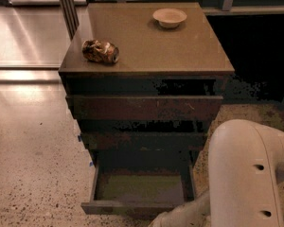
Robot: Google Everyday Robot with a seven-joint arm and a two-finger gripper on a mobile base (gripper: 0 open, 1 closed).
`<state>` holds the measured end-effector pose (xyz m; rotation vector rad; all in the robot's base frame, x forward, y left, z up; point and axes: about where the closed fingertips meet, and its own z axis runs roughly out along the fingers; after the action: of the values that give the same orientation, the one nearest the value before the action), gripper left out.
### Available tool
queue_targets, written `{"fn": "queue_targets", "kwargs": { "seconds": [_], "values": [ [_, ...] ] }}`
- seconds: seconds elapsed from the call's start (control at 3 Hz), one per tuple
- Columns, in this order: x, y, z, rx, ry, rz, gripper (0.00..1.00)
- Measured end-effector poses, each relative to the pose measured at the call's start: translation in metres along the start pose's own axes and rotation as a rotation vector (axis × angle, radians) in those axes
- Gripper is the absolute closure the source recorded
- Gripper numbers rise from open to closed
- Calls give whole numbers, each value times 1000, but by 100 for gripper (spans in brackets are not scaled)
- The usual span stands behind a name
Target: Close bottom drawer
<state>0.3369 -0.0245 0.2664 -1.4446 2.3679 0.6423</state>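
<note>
The bottom drawer (139,188) of the dark brown cabinet (146,105) is pulled out towards me. Its greenish-grey inner floor shows, and its flat front (132,207) is near the frame's lower edge. The two wider drawers above it stand slightly out from the cabinet face. My white arm (248,174) fills the lower right, with a link running along the bottom edge just in front of the drawer's right end. My gripper is out of view, below the frame.
A crushed can (100,51) lies on the cabinet top at the left. A small pale bowl (169,17) sits at the back. Speckled floor (33,174) spreads to the left. A dark area lies to the right of the cabinet.
</note>
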Motion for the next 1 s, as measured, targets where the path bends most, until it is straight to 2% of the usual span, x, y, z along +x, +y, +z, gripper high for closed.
{"fn": "queue_targets", "kwargs": {
  "seconds": [0.33, 0.67, 1.0],
  "values": [
    [-26, 23, 47, -108, -131, -81, 100],
    [-60, 23, 75, -143, -294, -122, 100],
    [-79, 12, 78, -139, -396, -114, 100]
  ]
}}
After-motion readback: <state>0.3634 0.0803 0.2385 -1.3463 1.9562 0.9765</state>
